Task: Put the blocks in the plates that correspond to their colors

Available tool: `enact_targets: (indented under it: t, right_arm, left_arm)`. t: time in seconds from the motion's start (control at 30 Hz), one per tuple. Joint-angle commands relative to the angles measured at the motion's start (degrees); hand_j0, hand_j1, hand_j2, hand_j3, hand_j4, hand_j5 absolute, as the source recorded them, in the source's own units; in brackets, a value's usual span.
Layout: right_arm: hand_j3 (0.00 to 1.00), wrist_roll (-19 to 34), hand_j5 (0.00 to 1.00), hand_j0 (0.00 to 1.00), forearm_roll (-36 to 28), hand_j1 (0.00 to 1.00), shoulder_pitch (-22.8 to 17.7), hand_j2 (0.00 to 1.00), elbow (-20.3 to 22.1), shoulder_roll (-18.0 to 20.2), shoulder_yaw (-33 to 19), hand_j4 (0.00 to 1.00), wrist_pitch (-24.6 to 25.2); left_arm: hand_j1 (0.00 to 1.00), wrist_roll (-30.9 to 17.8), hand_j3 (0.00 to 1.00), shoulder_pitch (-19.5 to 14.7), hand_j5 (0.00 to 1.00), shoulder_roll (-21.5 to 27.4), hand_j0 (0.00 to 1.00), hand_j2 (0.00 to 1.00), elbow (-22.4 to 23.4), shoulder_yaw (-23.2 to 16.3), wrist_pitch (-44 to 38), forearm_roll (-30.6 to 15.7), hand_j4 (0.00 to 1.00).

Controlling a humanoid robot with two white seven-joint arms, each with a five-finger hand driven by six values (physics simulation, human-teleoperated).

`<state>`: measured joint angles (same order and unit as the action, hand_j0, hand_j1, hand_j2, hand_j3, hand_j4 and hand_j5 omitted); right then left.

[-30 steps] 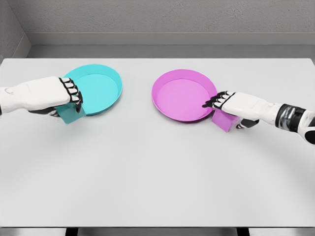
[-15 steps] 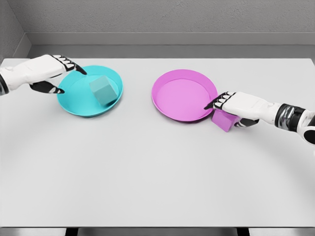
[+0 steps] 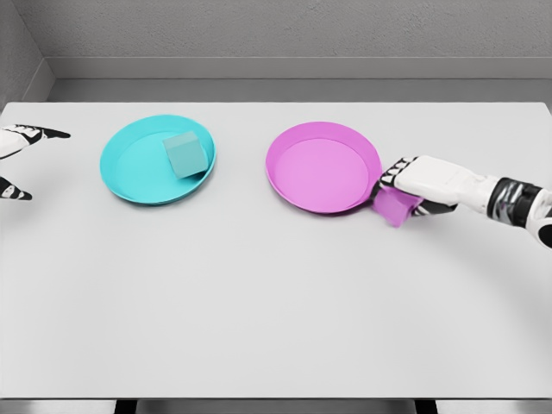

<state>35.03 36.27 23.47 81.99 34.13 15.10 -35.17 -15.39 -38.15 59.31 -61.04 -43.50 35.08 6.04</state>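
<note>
A teal block (image 3: 186, 155) lies inside the teal plate (image 3: 129, 168), toward its right rim. The magenta plate (image 3: 321, 168) holds nothing. Just off its right rim a magenta block (image 3: 393, 207) sits under my right hand (image 3: 398, 191), whose fingers are curled over the block's top and sides. My left hand (image 3: 19, 162) shows only at the far left edge, well clear of the teal plate, with thumb and fingers spread and nothing in them.
Both plates stand on a white table (image 3: 276, 293). A grey wall runs behind the table's far edge.
The left hand let go of the teal block, which now rests in the teal plate, and pulled back to the left edge. The right hand has tilted slightly on the magenta block.
</note>
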Motion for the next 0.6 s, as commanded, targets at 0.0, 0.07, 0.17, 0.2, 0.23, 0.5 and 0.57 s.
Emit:
enact_targets:
  t: [0.0, 0.07, 0.17, 0.2, 0.23, 0.5, 0.57]
  right_arm:
    - [0.60, -0.03, 0.60, 0.60, -0.41, 0.60, 0.00, 0.60, -0.17, 0.06, -0.78, 0.60, 0.17]
    - [0.60, -0.03, 0.60, 0.60, -0.50, 0.60, 0.00, 0.60, -0.17, 0.06, -0.78, 0.60, 0.17]
    - [0.60, -0.03, 0.60, 0.60, -3.22, 0.60, 0.09, 0.60, -0.08, 0.24, -0.78, 0.60, 0.17]
    - [0.60, -0.03, 0.60, 0.60, -3.31, 0.60, 0.17, 0.60, -0.08, 0.15, -0.87, 0.60, 0.17]
    - [0.60, -0.03, 0.60, 0.60, -3.74, 0.60, 0.26, 0.60, 0.01, 0.24, -0.87, 0.60, 0.17]
    - [0.59, -0.03, 0.59, 0.59, -7.44, 0.59, 0.70, 0.59, 0.19, 0.77, -3.77, 0.59, 0.17]
    - [0.56, -0.03, 0.56, 0.56, -7.97, 0.56, 1.32, 0.56, 0.27, 0.50, -3.68, 0.56, 0.17]
  left_arm:
    - [1.00, -0.17, 1.00, -0.09, 1.00, 0.02, 1.00, 1.00, -0.31, 0.00, -0.08, -0.50, 1.00]
    - [1.00, -0.17, 1.00, 0.00, 1.00, 0.02, 1.00, 1.00, -0.40, 0.00, -0.08, -0.42, 1.00]
    - [1.00, -0.17, 1.00, 0.00, 1.00, 0.02, 1.00, 1.00, -0.31, 0.00, -0.08, -0.42, 1.00]
    - [1.00, -0.17, 1.00, 0.00, 1.00, 0.02, 1.00, 1.00, -0.31, 0.00, -0.08, -0.42, 1.00]
    - [1.00, -0.17, 1.00, 0.00, 1.00, 0.02, 1.00, 1.00, -0.31, 0.00, -0.08, -0.42, 1.00]
    - [1.00, -0.17, 1.00, 0.00, 1.00, 0.02, 1.00, 1.00, -0.31, -0.09, -0.08, -0.42, 1.00]
    - [1.00, -0.17, 1.00, 0.00, 1.00, -0.07, 1.00, 1.00, -0.31, -0.09, -0.08, -0.42, 1.00]
